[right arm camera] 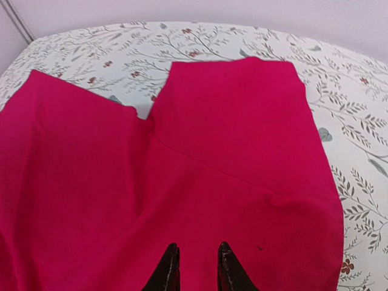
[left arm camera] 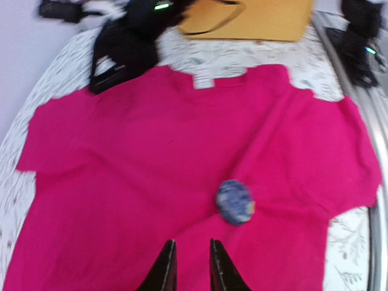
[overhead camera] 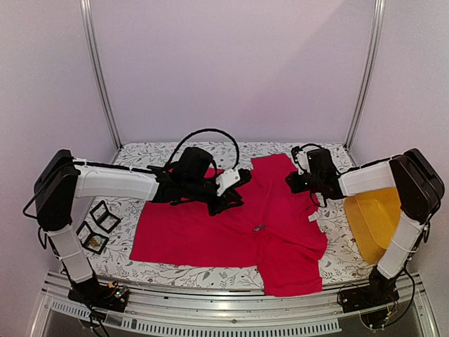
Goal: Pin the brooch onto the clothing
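Left tool (left arm camera: 191, 270) over red T-shirt (left arm camera: 133, 157) bearing brooch (left arm camera: 235, 202); yellow tray (left arm camera: 260, 21) beyond

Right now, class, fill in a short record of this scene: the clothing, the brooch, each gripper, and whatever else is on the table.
clothing: red T-shirt spread out on the floral tablecloth
brooch: round, bluish, lying on the shirt; whether it is pinned cannot be told
left gripper: above the shirt, jaws slightly apart, holding nothing
right gripper: above the shirt near a sleeve, jaws slightly apart, holding nothing
other: yellow tray at the right edge; small black-framed items at the left
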Tool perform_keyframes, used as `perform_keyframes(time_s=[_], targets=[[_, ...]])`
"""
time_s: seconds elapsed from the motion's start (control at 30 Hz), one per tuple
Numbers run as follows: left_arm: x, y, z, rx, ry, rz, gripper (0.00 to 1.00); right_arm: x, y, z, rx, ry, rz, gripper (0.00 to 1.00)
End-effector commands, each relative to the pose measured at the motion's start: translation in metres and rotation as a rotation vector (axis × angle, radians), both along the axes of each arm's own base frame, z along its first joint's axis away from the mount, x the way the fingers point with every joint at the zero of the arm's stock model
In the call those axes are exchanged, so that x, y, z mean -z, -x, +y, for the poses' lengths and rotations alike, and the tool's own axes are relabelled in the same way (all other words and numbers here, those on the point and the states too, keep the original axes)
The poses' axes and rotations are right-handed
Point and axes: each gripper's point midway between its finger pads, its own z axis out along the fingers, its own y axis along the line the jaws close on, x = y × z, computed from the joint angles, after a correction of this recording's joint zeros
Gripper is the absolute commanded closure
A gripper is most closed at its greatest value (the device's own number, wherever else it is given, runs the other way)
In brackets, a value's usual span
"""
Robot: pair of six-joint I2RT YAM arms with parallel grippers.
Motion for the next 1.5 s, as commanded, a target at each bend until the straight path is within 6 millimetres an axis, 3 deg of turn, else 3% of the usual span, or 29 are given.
perform_keyframes(time_s=[0.0,0.03,0.13,0.17,0.27,0.43,0.57,0.73,0.83,0.9,1.0,1.1,1.2,1.23,1.37,1.47], targets=[[0.045,-0.123,0.086,-0.665,-0.043,0.161,0.84,0.084,0.020,-0.053,0.207,0.222,0.356,0.80],[0.065,-0.137,0.115,-0.803,-0.109,0.193,0.84,0.087,0.018,-0.055,0.220,0.235,0.388,0.80],[0.101,-0.158,0.164,-1.023,-0.160,0.280,0.84,0.108,0.012,-0.061,0.239,0.307,0.475,0.82],[0.109,-0.163,0.177,-1.072,-0.161,0.295,0.84,0.118,0.008,-0.066,0.255,0.337,0.498,0.83],[0.127,-0.179,0.210,-1.205,-0.172,0.306,0.83,0.121,-0.014,-0.081,0.315,0.364,0.521,0.83],[0.150,-0.212,0.246,-1.351,-0.208,0.325,0.82,0.126,-0.062,-0.092,0.343,0.350,0.541,0.83],[0.151,-0.234,0.256,-1.381,-0.200,0.305,0.82,0.121,-0.100,-0.087,0.308,0.326,0.506,0.83],[0.139,-0.248,0.257,-1.378,-0.162,0.276,0.81,0.109,-0.129,-0.072,0.244,0.306,0.456,0.82],[0.123,-0.250,0.253,-1.349,-0.130,0.260,0.79,0.094,-0.135,-0.066,0.210,0.305,0.432,0.80],[0.095,-0.249,0.252,-1.345,-0.074,0.233,0.78,0.072,-0.136,-0.061,0.196,0.301,0.393,0.79],[0.051,-0.243,0.254,-1.338,0.015,0.195,0.73,0.032,-0.129,-0.049,0.172,0.283,0.324,0.76],[0.014,-0.225,0.262,-1.352,0.088,0.179,0.60,-0.006,-0.110,-0.021,0.101,0.236,0.242,0.72],[0.009,-0.195,0.280,-1.428,0.094,0.232,0.34,-0.025,-0.081,0.007,0.008,0.162,0.198,0.67],[0.011,-0.183,0.287,-1.455,0.085,0.257,0.30,-0.028,-0.074,0.014,-0.007,0.146,0.189,0.66],[0.027,-0.126,0.309,-1.501,-0.055,0.384,0.27,-0.031,-0.050,0.027,-0.055,0.127,0.180,0.63],[0.025,-0.087,0.320,-1.488,-0.217,0.479,0.36,-0.025,-0.041,0.027,-0.072,0.127,0.186,0.63]])
